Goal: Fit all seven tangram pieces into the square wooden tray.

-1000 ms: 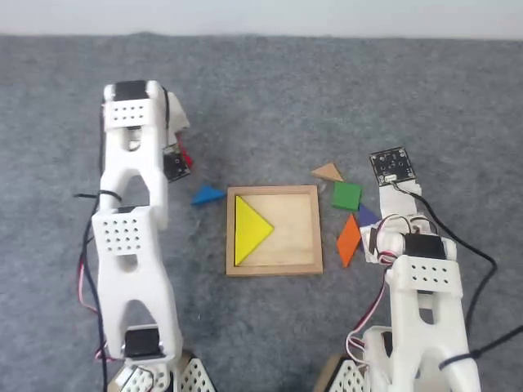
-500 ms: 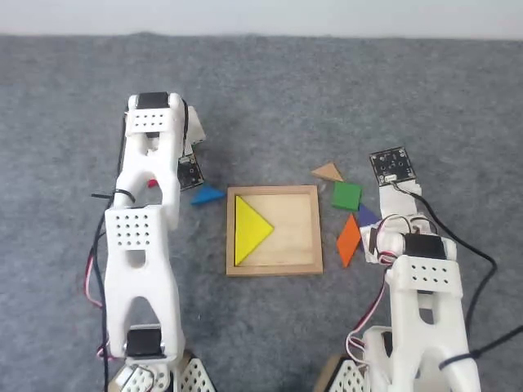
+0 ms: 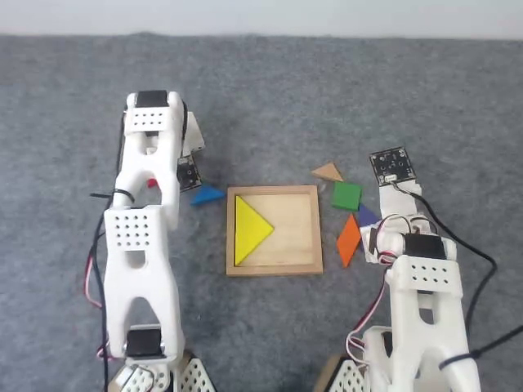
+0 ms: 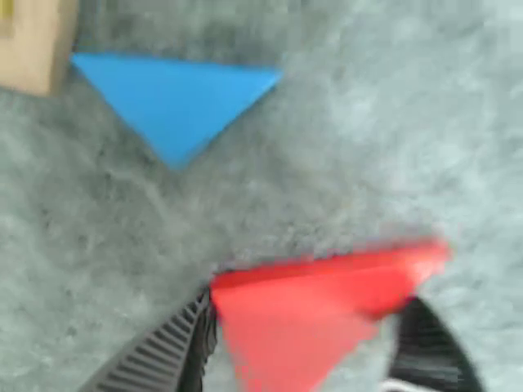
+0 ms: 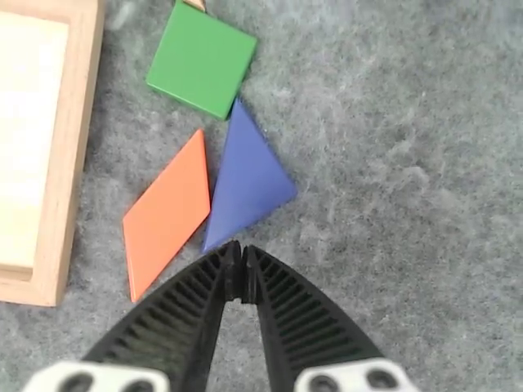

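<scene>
Left claw [image 4: 306,327] starts closing around red triangle [image 4: 327,286]; blue triangle [image 4: 176,102] beyond fingertips, apart, near tray [image 4: 29,49].

yellow triangle [image 3: 249,229] lies flat in the wooden tray's [image 3: 274,269] left half.

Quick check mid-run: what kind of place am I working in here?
Most likely a small indoor robotics test bench: a table under a grey mat, a white left arm and right arm mounted side by side, and a wooden tray holding a yellow triangle as the exercise.
</scene>
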`<act>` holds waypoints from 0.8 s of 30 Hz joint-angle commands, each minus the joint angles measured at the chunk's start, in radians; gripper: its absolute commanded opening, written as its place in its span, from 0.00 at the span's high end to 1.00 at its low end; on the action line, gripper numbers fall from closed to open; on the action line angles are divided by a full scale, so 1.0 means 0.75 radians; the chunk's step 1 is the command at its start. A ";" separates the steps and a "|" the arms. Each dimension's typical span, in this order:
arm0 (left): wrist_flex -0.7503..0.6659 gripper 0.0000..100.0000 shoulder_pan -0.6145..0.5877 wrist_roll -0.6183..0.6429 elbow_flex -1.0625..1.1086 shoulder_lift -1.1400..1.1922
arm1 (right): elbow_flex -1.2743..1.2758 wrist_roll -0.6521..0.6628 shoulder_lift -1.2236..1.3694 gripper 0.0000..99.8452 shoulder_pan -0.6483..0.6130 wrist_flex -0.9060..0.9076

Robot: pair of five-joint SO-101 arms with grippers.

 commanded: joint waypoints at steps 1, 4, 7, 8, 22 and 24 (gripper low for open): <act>0.166 0.84 -0.010 -0.065 -0.030 -0.006 | -0.010 0.018 -0.017 0.98 0.019 -0.030; 0.237 0.91 -0.010 -0.063 -0.034 -0.006 | -0.010 0.018 -0.017 0.98 0.019 -0.030; 0.286 0.94 -0.010 -0.063 -0.024 -0.014 | -0.010 0.018 -0.017 0.98 0.019 -0.030; 0.286 0.93 -0.010 -0.063 -0.024 -0.014 | -0.010 0.018 -0.017 0.98 0.019 -0.030; 0.286 0.93 0.012 -0.063 0.330 -0.317 | -0.010 0.018 -0.017 0.98 0.019 -0.030; 0.280 0.93 0.033 -0.063 0.439 -0.405 | -0.010 0.018 -0.017 0.98 0.019 -0.030</act>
